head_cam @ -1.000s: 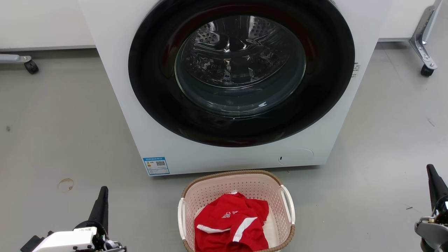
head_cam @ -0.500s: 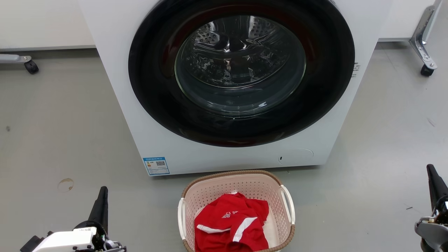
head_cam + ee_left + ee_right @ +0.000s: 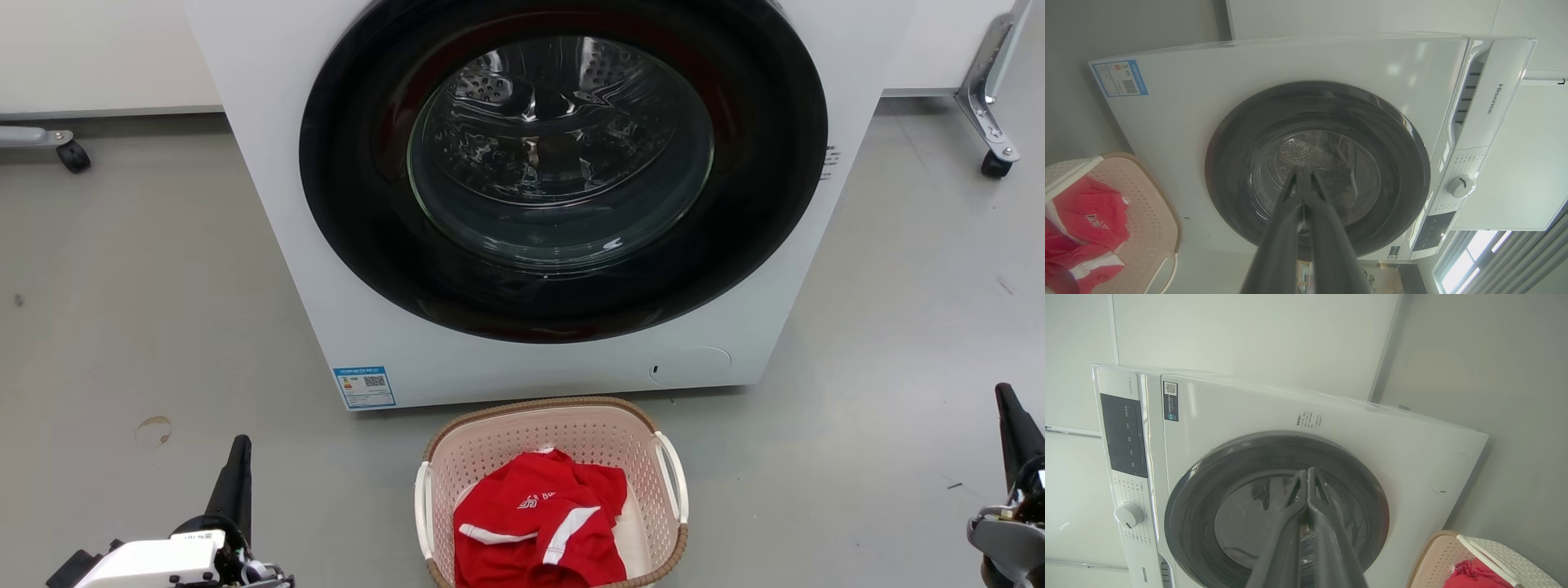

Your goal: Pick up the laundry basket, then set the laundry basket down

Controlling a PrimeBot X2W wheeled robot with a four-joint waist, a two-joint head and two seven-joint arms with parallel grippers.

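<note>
laundry basket (image 3: 506, 445) unmoved, on floor (image 3: 122, 286) before washer (image 3: 269, 204) (untouched)

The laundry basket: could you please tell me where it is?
In the head view the laundry basket stands on the floor at bottom centre, before the washing machine, between the left hand and right hand.

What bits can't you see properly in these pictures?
Head view, basket: near end cut off by the bottom edge.
Head view, under the red shirt: hidden by the shirt itself.
Head view, blue sticker: print too small to read.
Head view, drum: inside muddled by glass reflections.
</note>
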